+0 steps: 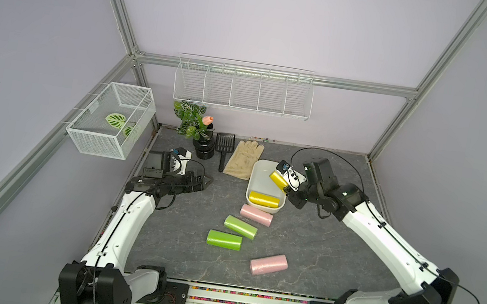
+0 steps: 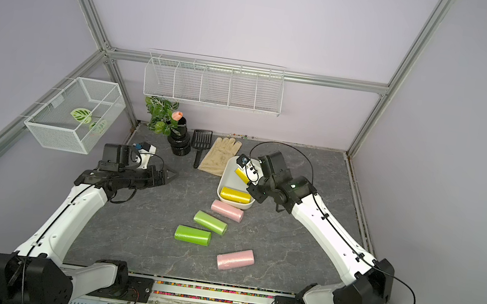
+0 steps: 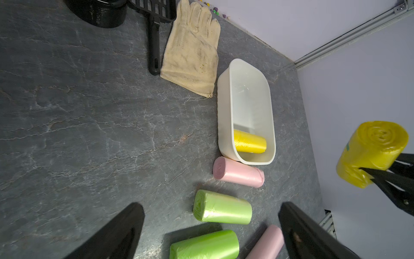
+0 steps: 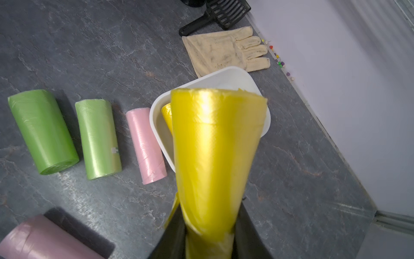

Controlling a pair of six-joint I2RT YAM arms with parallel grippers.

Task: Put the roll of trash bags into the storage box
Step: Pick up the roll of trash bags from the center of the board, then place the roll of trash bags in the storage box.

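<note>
The rail [image 1: 246, 298] carrying both arm bases runs along the front of the table [image 1: 321, 236]. From left: the left gripper [image 1: 206, 182] is empty, jaws wide apart; green rolls [image 1: 224, 240] and pink rolls [image 1: 256, 215] lie on the table; the box [image 1: 263, 177] holds a yellow roll [image 1: 264, 199]; the right gripper [image 1: 285, 185], jaws clamped on the raised roll [image 1: 278, 177], also yellow, holds it tilted in the air at the box's right rim
</note>
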